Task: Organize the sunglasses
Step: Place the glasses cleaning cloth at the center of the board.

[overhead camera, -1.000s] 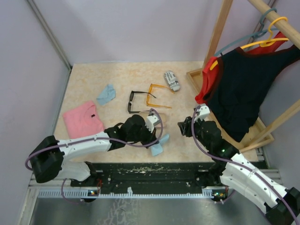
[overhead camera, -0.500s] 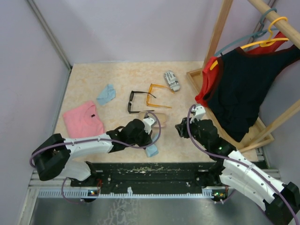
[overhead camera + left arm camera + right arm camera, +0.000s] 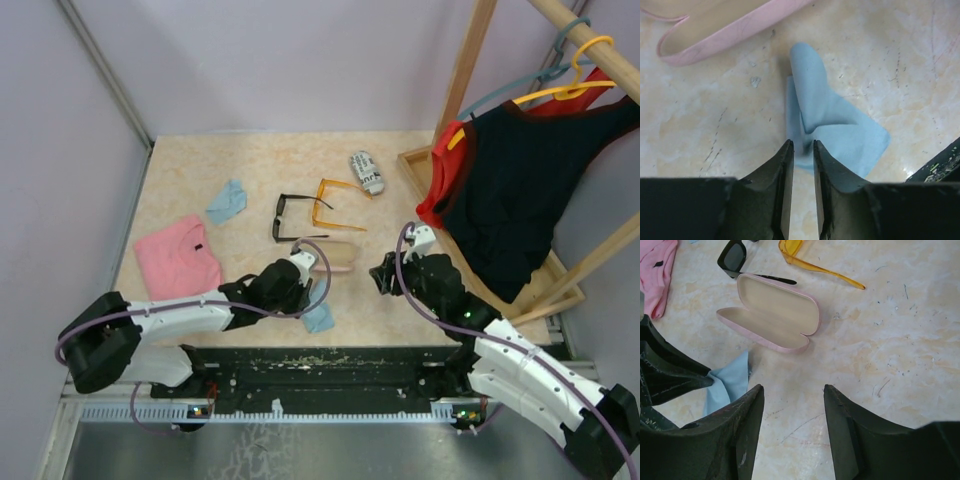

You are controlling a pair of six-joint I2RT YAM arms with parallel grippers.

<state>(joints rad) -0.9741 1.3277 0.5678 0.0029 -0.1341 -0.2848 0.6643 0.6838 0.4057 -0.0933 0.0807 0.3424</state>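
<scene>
The black sunglasses (image 3: 277,220) lie at the middle of the desk (image 3: 200,160) with their arms unfolded and pointing toward the right side. The orange sunglasses (image 3: 320,207) lie just beside them on the right, also unfolded, and the two pairs almost meet. Neither pair is in a claw.

Just nearer to us lies the pink case (image 3: 772,312), open, with its pale lining facing up and nothing inside. In the right wrist view one arm of the black pair runs right along the far rim of its lid.

Near that case, toward the arm bases, lies a crumpled blue cloth (image 3: 830,125). The left claw (image 3: 801,145) hangs low over its left edge, its fingers only a narrow gap apart. We cannot tell whether the tips touch the cloth.

The right claw (image 3: 792,390) hovers to the right of the case, about half open and holding nothing.

Farther out we see:
- a second blue cloth (image 3: 227,200) to the left of the glasses;
- a folded pink garment (image 3: 178,255) near the left edge;
- a black-and-white printed case (image 3: 367,172) beyond the orange pair;
- a wooden rack (image 3: 470,60) on the right, with a dark top (image 3: 510,190) on a hanger.
</scene>
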